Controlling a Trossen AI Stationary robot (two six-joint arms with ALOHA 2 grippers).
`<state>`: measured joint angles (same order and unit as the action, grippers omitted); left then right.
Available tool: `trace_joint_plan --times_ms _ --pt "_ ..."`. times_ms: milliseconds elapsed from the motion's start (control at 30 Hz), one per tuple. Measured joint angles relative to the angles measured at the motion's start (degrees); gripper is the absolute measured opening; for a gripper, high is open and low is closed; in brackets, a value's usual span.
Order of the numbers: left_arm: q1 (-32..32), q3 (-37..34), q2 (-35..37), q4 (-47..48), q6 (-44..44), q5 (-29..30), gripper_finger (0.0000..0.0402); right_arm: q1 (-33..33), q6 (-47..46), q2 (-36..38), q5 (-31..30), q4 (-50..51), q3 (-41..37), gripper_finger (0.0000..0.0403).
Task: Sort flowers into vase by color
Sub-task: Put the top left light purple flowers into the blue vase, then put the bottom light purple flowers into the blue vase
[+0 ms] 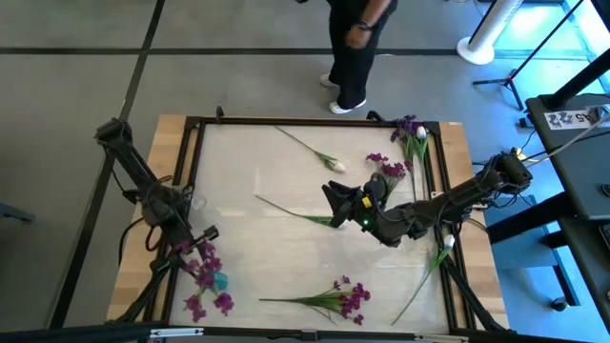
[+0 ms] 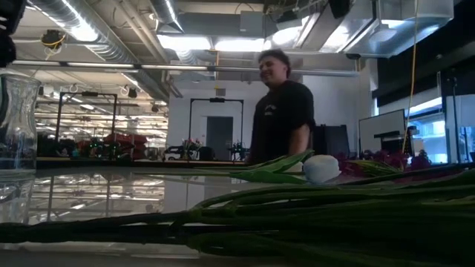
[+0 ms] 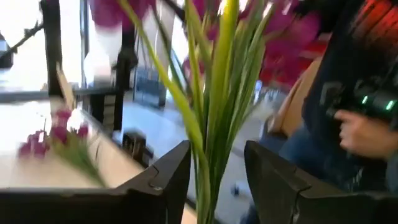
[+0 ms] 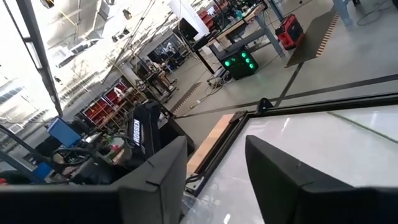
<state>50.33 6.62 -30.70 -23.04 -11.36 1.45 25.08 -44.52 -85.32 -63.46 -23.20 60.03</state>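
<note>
My left gripper (image 1: 212,234) is at the table's near left, open, with the green stems (image 3: 211,118) of a purple flower bunch (image 1: 205,272) standing upright between its fingers. My right gripper (image 1: 334,198) hovers open over the table's middle with nothing between its fingers (image 4: 214,180). A long green stem (image 1: 295,214) lies on the table just beside it. Also flat on the table are a white tulip (image 1: 319,154), a purple flower (image 1: 338,297) and another white tulip (image 1: 440,250). More purple blooms (image 1: 386,167) lie at the far right. My left gripper has the bunch's green stems (image 3: 202,155) between its open fingers, which come at them level. A clear gap shows beside one finger (image 3: 280,180). The stems run close past the other finger (image 3: 171,177), and I cannot tell whether they touch it.
A glass vase (image 2: 18,126) shows at the low view's left. Purple and white flowers (image 1: 410,129) lie at the far right corner. A dark frame (image 1: 315,122) rims the table. A person (image 1: 355,48) stands beyond the far edge.
</note>
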Motion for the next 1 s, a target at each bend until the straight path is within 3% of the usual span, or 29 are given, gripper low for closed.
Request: trace_joint_plan --times_ms 167,267,700,833,1000 --pt "0.02 9.02 4.07 27.30 -0.81 2.54 0.0150 0.00 0.04 0.00 0.00 3.50 0.00 0.0188" --pt "0.00 13.52 5.31 38.54 -3.18 4.84 0.0150 0.00 -0.10 0.00 -0.06 5.30 0.00 0.0199" --pt "0.00 26.80 5.27 55.43 -19.60 6.52 0.0139 0.00 -0.33 -1.42 0.82 11.97 0.02 0.0259" --pt "0.00 33.31 5.31 55.53 -18.27 7.91 0.0120 0.00 -2.56 -4.47 8.99 9.33 0.05 0.0253" --pt "-0.07 40.81 5.27 56.21 -19.60 17.08 0.0102 1.60 -5.15 -9.93 23.42 8.20 1.13 0.0223"
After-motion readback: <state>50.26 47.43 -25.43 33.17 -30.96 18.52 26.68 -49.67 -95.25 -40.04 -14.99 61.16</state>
